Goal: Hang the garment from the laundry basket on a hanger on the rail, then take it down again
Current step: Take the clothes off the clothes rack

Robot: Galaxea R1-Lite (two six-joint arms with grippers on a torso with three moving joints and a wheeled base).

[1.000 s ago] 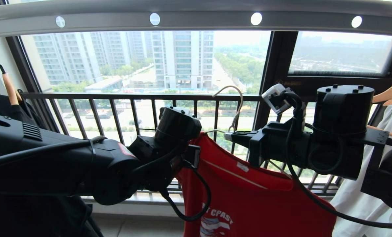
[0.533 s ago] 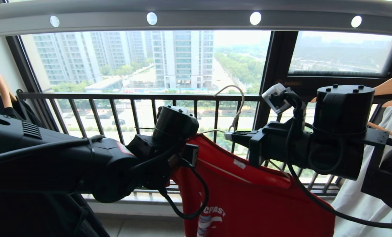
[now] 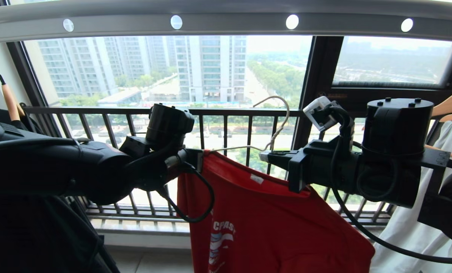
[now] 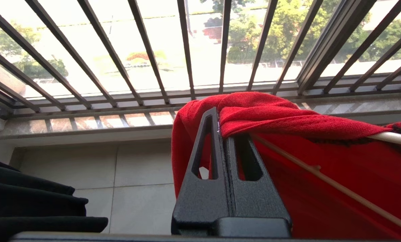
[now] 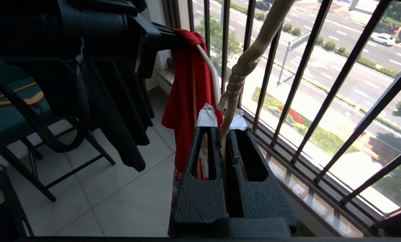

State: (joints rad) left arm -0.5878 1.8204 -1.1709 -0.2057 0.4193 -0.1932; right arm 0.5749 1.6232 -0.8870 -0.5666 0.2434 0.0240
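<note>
Below the rail [image 3: 226, 23], at six o'clock in your head view, the garment [image 3: 264, 216] drapes the hanger [image 3: 275, 121], not yet hooked; hanging and taking down remain. In the left wrist view, your left gripper [image 4: 220, 129] is clenched on the red shoulder, probably pulling it over the wire. In the right wrist view, your right gripper [image 5: 222, 127] pinches the hanger's neck beside the black railing [image 5: 335, 77], above a tiled floor [image 5: 126, 201].

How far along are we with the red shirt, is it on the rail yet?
Not yet. Done: the red T-shirt is out of the basket and draped on the wire hanger. In hand: the right gripper is shut on the hanger's neck, and the left gripper is shut on the shirt's shoulder. Left: the hook hangs free below the rail, so hooking it, then taking it down.
</note>
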